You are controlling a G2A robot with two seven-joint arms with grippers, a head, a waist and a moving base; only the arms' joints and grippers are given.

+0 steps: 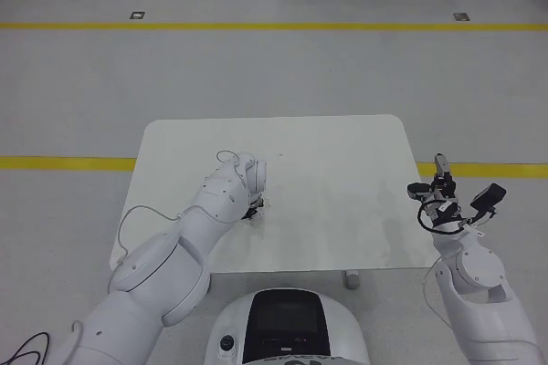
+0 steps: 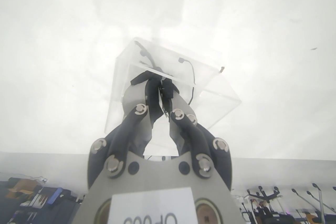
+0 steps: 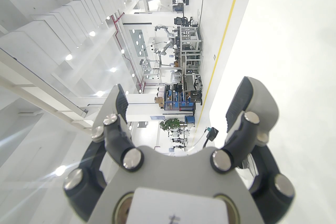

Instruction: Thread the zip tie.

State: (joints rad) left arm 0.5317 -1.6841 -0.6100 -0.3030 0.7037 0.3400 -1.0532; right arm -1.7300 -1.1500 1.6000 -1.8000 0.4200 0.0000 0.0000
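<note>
My left gripper (image 2: 164, 82) sits inside the clear plastic box (image 2: 221, 101), left-centre on the white table (image 1: 329, 182); right gripper (image 3: 182, 86) just off its right edge.

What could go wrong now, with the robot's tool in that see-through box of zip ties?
1. The left tool looks shut on one thin zip tie inside the clear box. The zip tie might slip out when lifted.
2. The tool sits in the box's opening, so lifting could drag or tip the box.
3. A loose tie lies close by and could snag.
</note>
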